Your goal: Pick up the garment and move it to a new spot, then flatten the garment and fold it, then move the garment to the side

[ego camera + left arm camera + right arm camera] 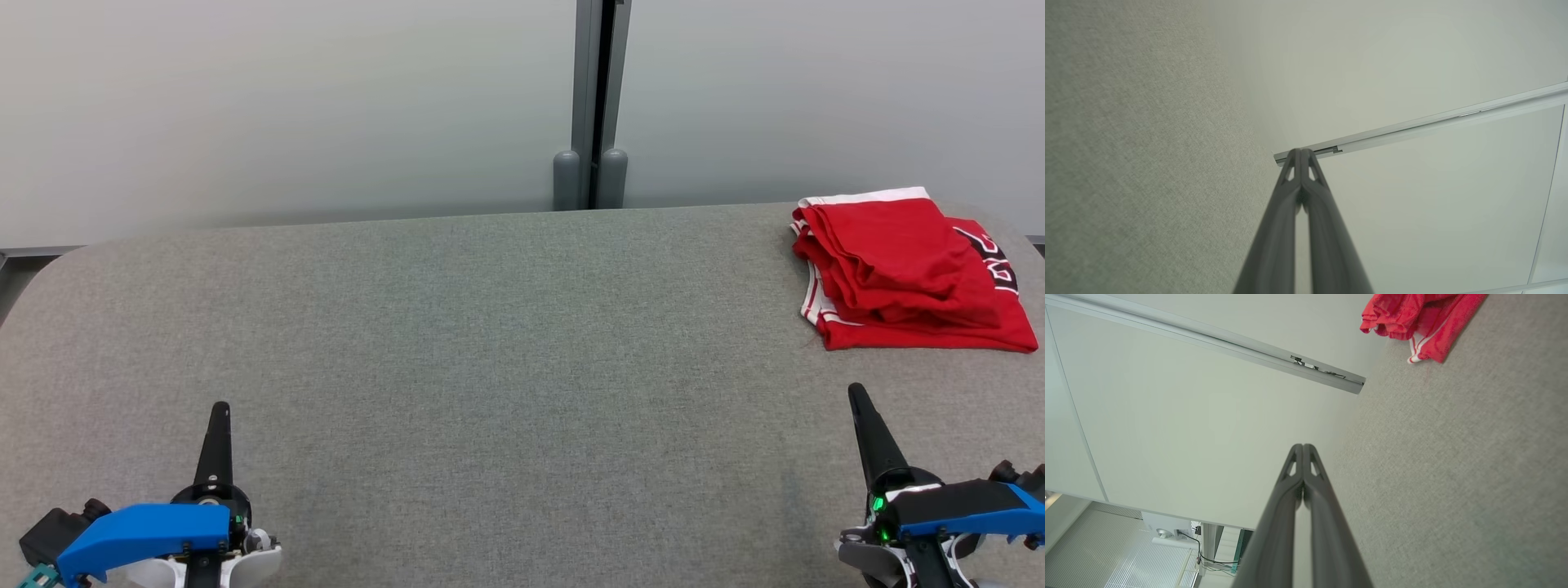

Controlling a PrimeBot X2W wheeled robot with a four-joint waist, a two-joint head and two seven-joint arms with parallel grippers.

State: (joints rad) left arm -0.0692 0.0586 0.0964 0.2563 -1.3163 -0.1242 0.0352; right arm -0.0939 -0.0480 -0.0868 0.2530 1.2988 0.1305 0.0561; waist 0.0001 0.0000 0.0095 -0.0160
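Right gripper (856, 392), closed, near folded garment (906, 269) on grey table (522, 367).

Red garment (898, 261) with white stripes and black lettering, grey felt table (490, 343).

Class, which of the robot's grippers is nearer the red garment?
Right. The right gripper lies just short of the garment, on the robot's side of it; the left gripper is far off to its left.
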